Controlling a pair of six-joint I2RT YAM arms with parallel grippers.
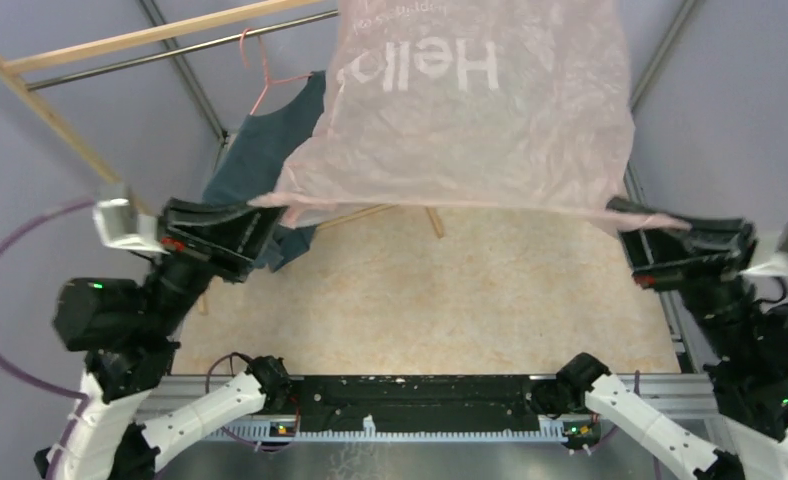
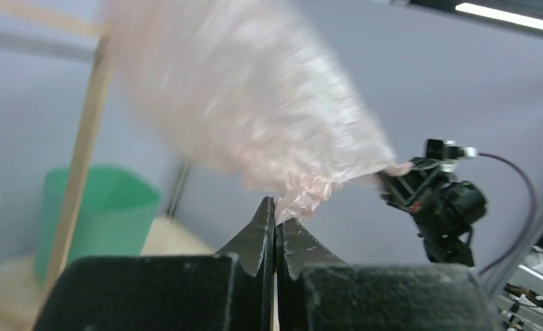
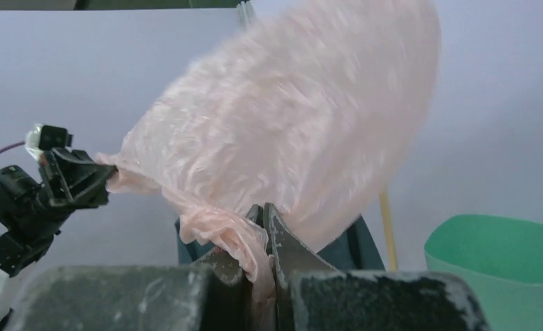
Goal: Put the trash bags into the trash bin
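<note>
Top external view: we clamp left hand [image 1: 268, 204] and right hand [image 1: 618, 209] on opposite corners of the pink trash bag [image 1: 470, 120], likely light, limp, slippery film.

Upper left of my overhead view: wooden rack [image 1: 150, 35], dark teal shirt [image 1: 255, 165] hanging off a pink hanger [image 1: 258, 62]. Beige tabletop [image 1: 450, 300] fills the middle.

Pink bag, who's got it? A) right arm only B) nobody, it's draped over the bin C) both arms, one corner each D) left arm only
C: the bag is stretched between the arms, with the left fingers shut on one corner and the right fingers shut on the other.
</note>
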